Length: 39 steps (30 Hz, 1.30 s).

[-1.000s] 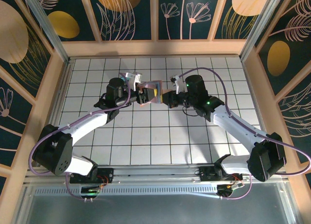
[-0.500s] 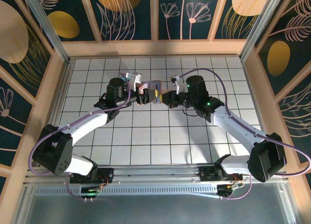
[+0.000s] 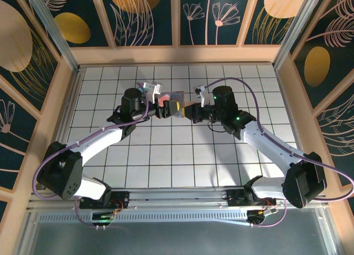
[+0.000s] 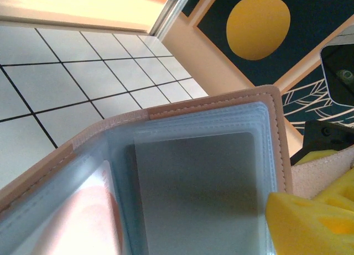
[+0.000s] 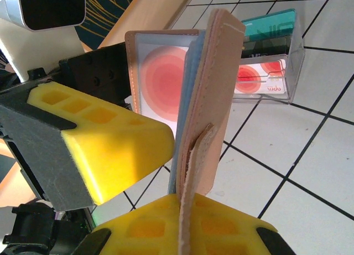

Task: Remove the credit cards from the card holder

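The tan-pink card holder (image 3: 176, 99) hangs open above the table's middle, held only by my right gripper. My left gripper (image 3: 161, 109) is opening beside it. My right gripper (image 5: 182, 172) is shut on the snap tab, yellow pads on both faces. In the left wrist view the clear inner pockets (image 4: 260, 116) hold a grey card (image 4: 199, 194) and a red-and-white card (image 4: 83, 222). A teal card (image 5: 271, 22) and a red-and-white card (image 5: 260, 81) lie on the table beyond.
The two loose cards sit in a clear plastic case (image 5: 296, 50) on the white tiled table (image 3: 177, 155). Wooden walls (image 3: 177, 55) ring the table. The left wrist's camera housing (image 5: 50, 6) sits close behind the holder.
The holder and both grippers have barely moved. My left gripper has opened wider; my right grip is unchanged.
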{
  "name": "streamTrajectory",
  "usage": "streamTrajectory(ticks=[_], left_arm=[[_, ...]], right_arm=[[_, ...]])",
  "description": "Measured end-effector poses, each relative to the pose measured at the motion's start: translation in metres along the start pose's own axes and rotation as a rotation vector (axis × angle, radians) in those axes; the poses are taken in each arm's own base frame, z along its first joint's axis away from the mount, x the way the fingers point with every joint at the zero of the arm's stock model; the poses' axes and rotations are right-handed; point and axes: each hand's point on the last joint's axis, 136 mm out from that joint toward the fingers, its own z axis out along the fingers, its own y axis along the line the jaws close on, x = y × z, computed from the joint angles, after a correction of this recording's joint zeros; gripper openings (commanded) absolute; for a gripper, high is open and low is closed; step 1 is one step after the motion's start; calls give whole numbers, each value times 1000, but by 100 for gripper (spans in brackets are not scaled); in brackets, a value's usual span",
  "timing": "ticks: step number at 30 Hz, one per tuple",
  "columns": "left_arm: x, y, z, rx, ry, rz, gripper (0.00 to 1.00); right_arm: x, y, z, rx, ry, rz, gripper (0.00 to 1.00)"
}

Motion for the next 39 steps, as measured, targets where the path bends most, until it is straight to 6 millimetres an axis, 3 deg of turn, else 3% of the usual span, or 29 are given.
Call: streamTrajectory(ticks=[7, 13, 17, 34, 39], left_arm=[[0, 0, 0, 1, 1, 0, 93], [1, -1, 0, 5, 3, 0, 88], [1, -1, 0, 8, 6, -5, 75], [3, -7, 1, 25, 15, -10, 42], [2, -7, 0, 24, 11, -16, 26]], right_arm=[[0, 0, -1, -1, -4, -2, 0], [1, 0, -1, -1, -3, -2, 0], [1, 0, -1, -1, -3, -2, 0], [2, -5, -5, -5, -26, 30, 0], [1, -2, -5, -23, -30, 38, 0]])
